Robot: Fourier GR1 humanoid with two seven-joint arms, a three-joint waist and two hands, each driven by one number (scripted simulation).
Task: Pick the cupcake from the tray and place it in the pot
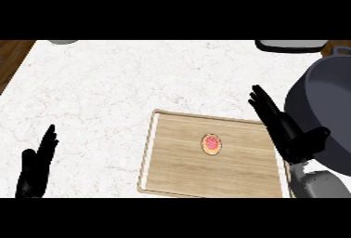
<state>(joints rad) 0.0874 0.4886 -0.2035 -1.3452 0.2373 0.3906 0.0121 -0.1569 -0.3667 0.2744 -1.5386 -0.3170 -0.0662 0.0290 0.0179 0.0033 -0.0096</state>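
Note:
A small cupcake (211,144) with pink frosting sits near the middle of a wooden tray (178,167) on the white marble counter. A large dark grey pot (326,93) stands at the right edge, partly cut off by the view. My right hand (284,130) hovers over the tray's right edge between the cupcake and the pot, fingers straight and pointing away, thumb out toward the pot; it is open and holds nothing. My left hand (35,167) rests open at the lower left, fingers up, well apart from the tray.
A grey object (63,42) peeks in at the top left and a dark-rimmed dish (291,45) at the top right. Brown wood (12,58) borders the counter at the upper left. Bare marble (116,88) stretches left of and beyond the tray.

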